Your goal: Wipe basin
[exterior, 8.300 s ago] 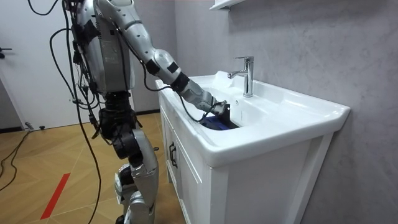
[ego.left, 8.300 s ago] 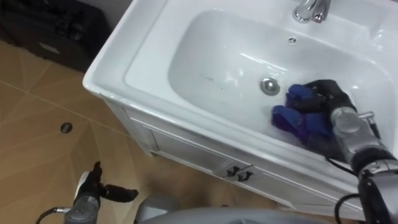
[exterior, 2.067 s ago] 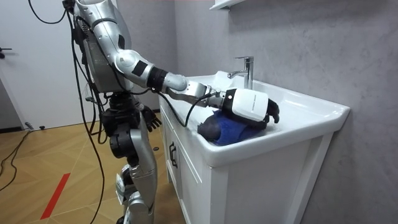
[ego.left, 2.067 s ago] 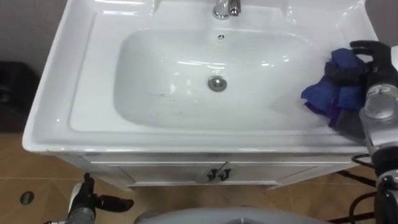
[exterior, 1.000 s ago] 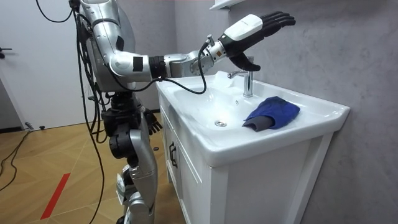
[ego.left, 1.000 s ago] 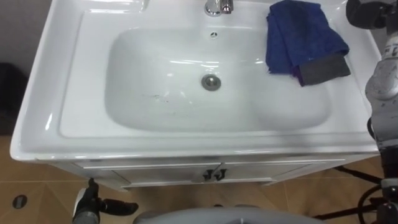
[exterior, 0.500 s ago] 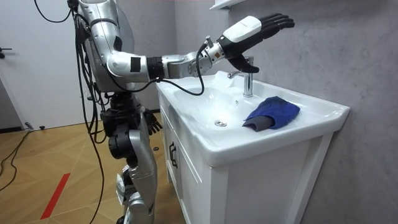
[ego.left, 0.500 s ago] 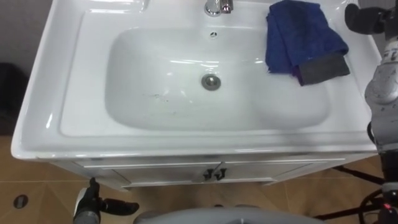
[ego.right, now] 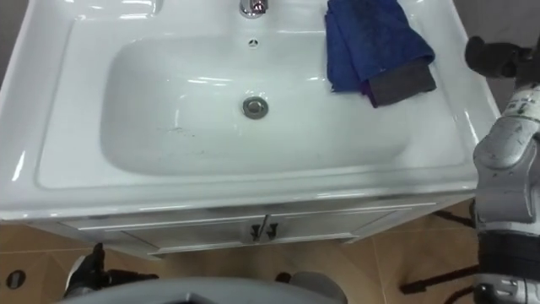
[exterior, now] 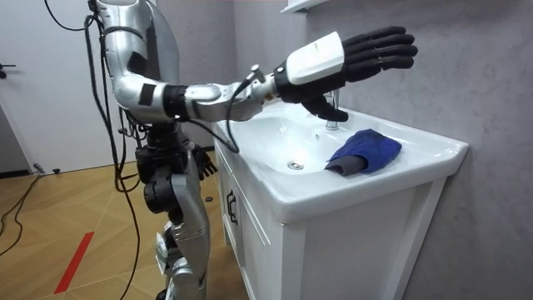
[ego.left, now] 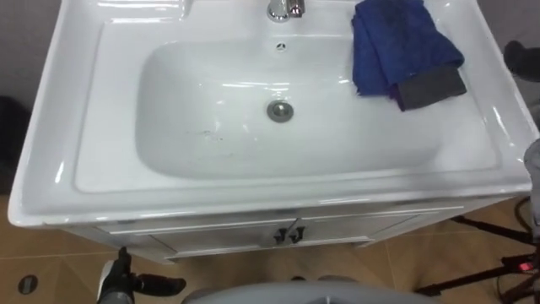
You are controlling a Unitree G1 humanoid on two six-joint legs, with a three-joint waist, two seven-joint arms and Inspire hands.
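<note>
Left robot hand (ego.left: 126, 280): we are seeing it low beside the robot's hip, in front of the cabinet, with its fingers hanging relaxed and holding nothing.
Basin (ego.left: 51, 169): we are looking down on a white basin set in a white cabinet; the robot is standing before it, at the room view's left.
Faint marks (ego.left: 207, 133): we are noting a few thin dark marks lying in the bowl, left of the drain.
Drain (ego.left: 280, 110): it is sitting in the middle of the bowl.
Faucet (ego.left: 284, 8): a chrome faucet is standing at the back rim, behind the drain.
Cabinet handles (ego.left: 289, 234): two dark handles are showing side by side on the cabinet front, below the drain.
Cloth (ego.left: 401, 46): a blue cloth with a grey patch at its near corner is lying rumpled on the basin's back right ledge, just right of the faucet, with no robot hand touching it.
Right robot hand (exterior: 350, 54): we are seeing it raised above the basin, fingers stretched out straight and empty, apart from the cloth.
</note>
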